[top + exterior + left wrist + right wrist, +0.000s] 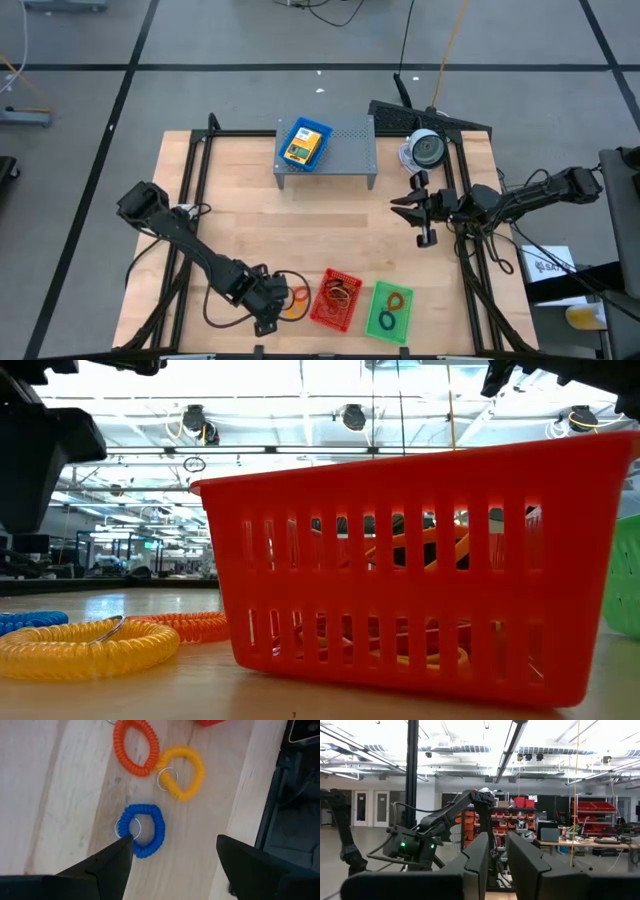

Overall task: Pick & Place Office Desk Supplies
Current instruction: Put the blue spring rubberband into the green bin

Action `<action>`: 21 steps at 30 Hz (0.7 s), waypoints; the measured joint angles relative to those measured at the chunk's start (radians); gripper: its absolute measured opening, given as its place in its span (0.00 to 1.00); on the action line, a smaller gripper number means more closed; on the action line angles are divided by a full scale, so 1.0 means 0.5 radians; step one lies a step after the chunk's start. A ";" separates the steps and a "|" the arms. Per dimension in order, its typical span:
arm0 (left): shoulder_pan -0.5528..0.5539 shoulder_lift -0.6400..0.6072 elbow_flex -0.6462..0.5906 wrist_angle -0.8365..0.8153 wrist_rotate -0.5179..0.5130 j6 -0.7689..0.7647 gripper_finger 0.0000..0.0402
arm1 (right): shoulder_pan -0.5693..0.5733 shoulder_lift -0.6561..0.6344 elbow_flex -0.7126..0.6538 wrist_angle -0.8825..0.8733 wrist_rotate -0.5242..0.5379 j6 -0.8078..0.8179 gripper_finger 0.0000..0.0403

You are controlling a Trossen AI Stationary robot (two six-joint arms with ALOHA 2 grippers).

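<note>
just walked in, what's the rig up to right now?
It is sorting coil wristbands into mesh trays. The left pincer hangs open over the blue coil band at the table's front edge, with the orange band and yellow band lying loose beside it. The red tray and green tray already hold bands. The right pincer waits empty above the table's right side. A blue tray sits on the grey shelf.

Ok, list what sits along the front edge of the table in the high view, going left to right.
Left pincer → loose coil rings → red mesh tray → green mesh tray.
</note>
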State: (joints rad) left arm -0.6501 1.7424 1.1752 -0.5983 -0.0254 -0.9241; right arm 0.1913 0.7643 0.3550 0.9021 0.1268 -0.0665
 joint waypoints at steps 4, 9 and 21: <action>-0.006 0.000 -0.030 -0.006 -0.006 0.002 0.73 | 0.000 -0.001 0.000 0.012 0.001 -0.013 0.14; -0.014 0.000 -0.097 -0.001 -0.046 0.003 0.73 | 0.000 0.000 0.000 0.012 0.003 -0.018 0.14; -0.013 0.000 -0.271 0.208 -0.111 0.053 0.73 | 0.000 0.000 0.000 0.022 0.004 -0.018 0.14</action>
State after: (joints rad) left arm -0.6567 1.7424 1.0396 -0.4945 -0.0807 -0.8976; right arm 0.1913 0.7643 0.3550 0.9132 0.1287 -0.0755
